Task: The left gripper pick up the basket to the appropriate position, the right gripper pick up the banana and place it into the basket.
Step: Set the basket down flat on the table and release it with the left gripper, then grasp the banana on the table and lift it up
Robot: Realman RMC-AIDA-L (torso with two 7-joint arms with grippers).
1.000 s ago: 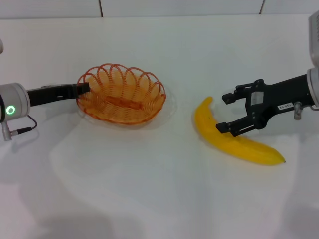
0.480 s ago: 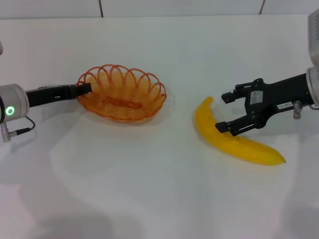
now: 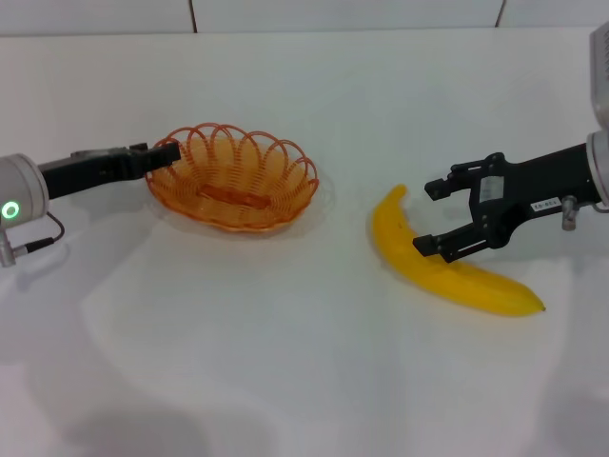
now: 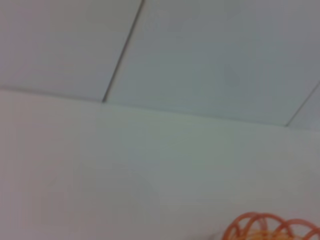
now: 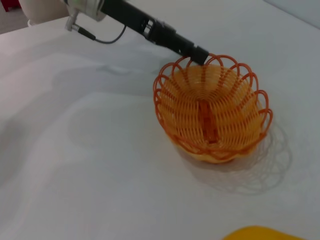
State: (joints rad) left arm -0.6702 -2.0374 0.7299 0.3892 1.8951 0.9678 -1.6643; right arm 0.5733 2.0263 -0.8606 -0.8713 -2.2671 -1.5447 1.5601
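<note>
The orange wire basket [image 3: 238,186] sits left of centre on the white table. My left gripper [image 3: 164,152] is opening at its left rim. The right wrist view shows the same gripper at the basket [image 5: 212,117]. A bit of the basket rim [image 4: 270,227] shows in the left wrist view. The yellow banana [image 3: 395,238] lies on the table at the right. My right gripper [image 3: 424,217] is open just right of the banana's upper half, with its near finger over the banana. The banana's edge [image 5: 260,233] shows in the right wrist view.
The white table [image 3: 285,362] stretches bare in front of the basket and banana. A tiled wall [image 3: 343,13] runs along its far edge. The left arm's cable [image 3: 38,246] hangs near the table's left edge.
My left gripper has started to open at the basket's rim, letting it go. The right gripper and banana have stayed put.
</note>
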